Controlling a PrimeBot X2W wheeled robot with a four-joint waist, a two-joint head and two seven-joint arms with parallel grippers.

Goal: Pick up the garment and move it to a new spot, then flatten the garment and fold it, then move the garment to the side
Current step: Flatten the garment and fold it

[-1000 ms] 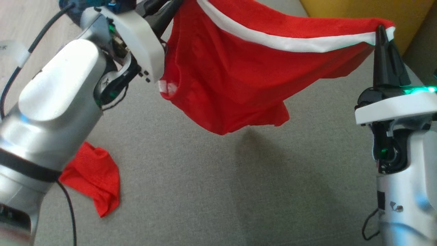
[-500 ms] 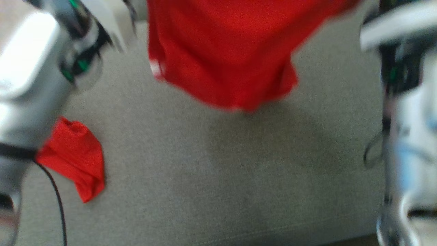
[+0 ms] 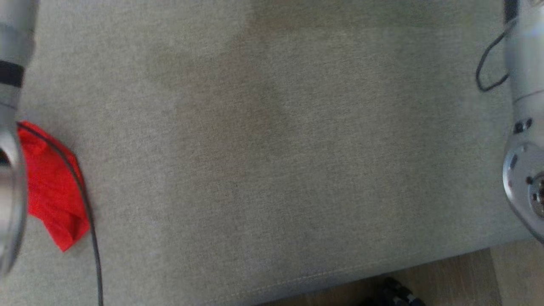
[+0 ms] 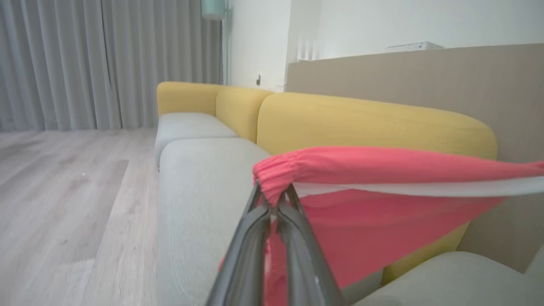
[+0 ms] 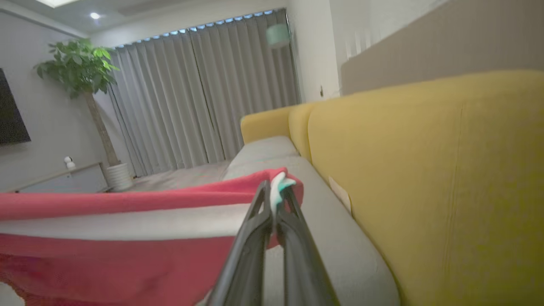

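Left gripper (image 4: 274,203): clenched, its two dark fingers pressed together on a gathered corner of the garment (image 4: 369,221). The red waistband bunches just above the tips.
Right gripper (image 5: 275,199): pinched tight as well, grasping the opposite corner, with a tuft of red and white cloth poking out over the fingertips.
Garment: red, held up and stretched taut from each gripper toward the other. Its body sags below the held edge. Whether the lowest fold touches the sofa cannot be told.
White band (image 5: 127,227): runs along the garment just under the red top edge, leading sideways from the right gripper.
Seat cushion (image 4: 191,182): grey, below and beyond the left gripper, running away from it toward the sofa's far end.
Yellow backrest (image 5: 425,170): close beside the right gripper. In the left wrist view it rises behind the stretched garment.
Left forearm (image 3: 10,178): silver, at the edge of the head view, over the grey seat.
Right forearm (image 3: 525,127): silver, at the opposite edge, well apart from the left one.
Red cloth (image 3: 51,191): a second, crumpled piece lying on the seat just beside the left forearm, with a dark cable (image 3: 87,212) crossing its edge.
Floor (image 4: 63,191): pale wood, off to the side of the left gripper, past the cushion.
Curtains (image 5: 204,97): grey, far beyond the right gripper, with a plant (image 5: 80,72) beside them.
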